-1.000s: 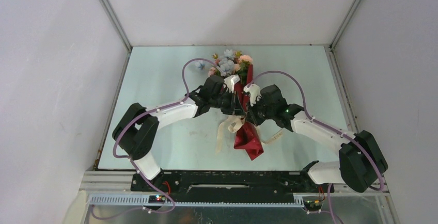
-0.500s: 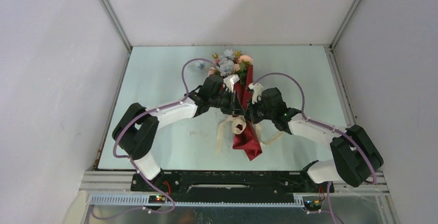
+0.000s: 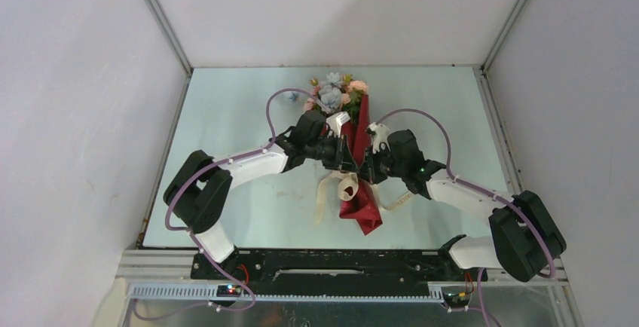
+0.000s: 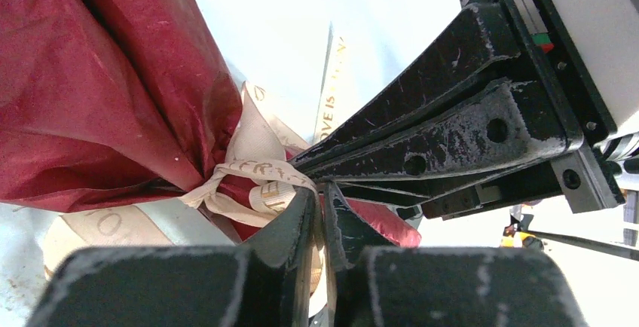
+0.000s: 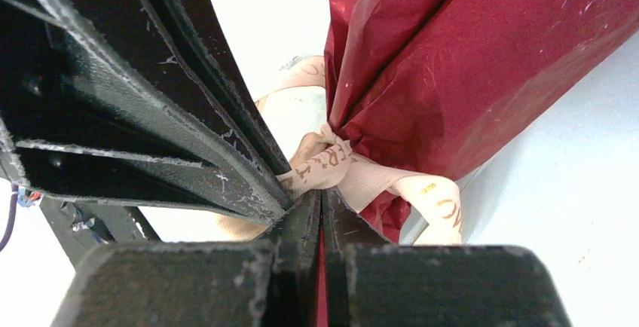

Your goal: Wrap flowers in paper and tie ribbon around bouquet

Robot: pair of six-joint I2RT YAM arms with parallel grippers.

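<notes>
Seen from above, my two arms reach in from the near edge and meet at the middle of one bouquet. My left pincer [image 3: 348, 161] and my right pincer [image 3: 363, 169] sit tip to tip at its narrow waist. The flowers [image 3: 331, 93], pink and pale blue heads packed too close to count, stick out at the far end. One small blue bloom [image 3: 292, 95] lies just apart to their left. The paper [image 3: 362, 205], one dark red sheet, fans out toward me. The ribbon [image 3: 325, 195], one cream strip, loops and trails on the near side.

The wrist cameras show what the top view hides. The ribbon, printed with gold letters, is cinched in a knot around the gathered paper. My left fingers stand almost together with a strand of ribbon running between them. My right fingers are pressed closed with their tips at the knot, and I cannot tell what they pinch.

The surface [image 3: 226, 116] is pale green-white. Three plain white walls [image 3: 339, 10] enclose it. Two purple cables [image 3: 270, 108] arch over my arms, one on each.
</notes>
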